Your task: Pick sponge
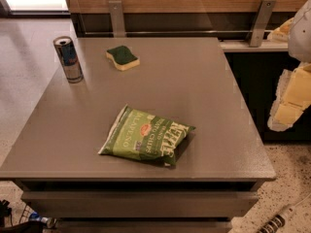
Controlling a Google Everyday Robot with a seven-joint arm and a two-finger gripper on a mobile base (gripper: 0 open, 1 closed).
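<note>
- Grey tabletop (209,96) carries three items. The sponge (122,57) lies flat near the far edge, left of centre, with its dark green scouring face up and pale yellow foam showing along its near side.
- The gripper (287,103) hangs out beyond the right edge of the tabletop, about halfway along that edge and well apart from the sponge. It is open.
- Risk, can: a soda can (68,58) stands upright by the far left corner, near the sponge with a gap between them. A reach that overshoots leftward would likely tip it. It is tall and narrow and would roll.
- Risk, depth: the sponge is low and soft. Jaws coming down too shallow probably pinch only the top layer and slip off. Too deep, and they scrape the tabletop.
- Risk, squeeze: foam gives under pressure, so a grip may seem firm yet let go on the lift.
- Risk, wrong target: the chip bag (146,137) is also green. It is much larger and lies near the near edge, about centre.
- In the way: nothing stands on the straight line from the right edge to the sponge. The bag lies nearer the near edge, off that line by my judgement.
- Behind the far edge, a wood panel with a metal bracket (116,17) rises close behind the sponge. This leaves little room for an approach tilted from the back.
</note>
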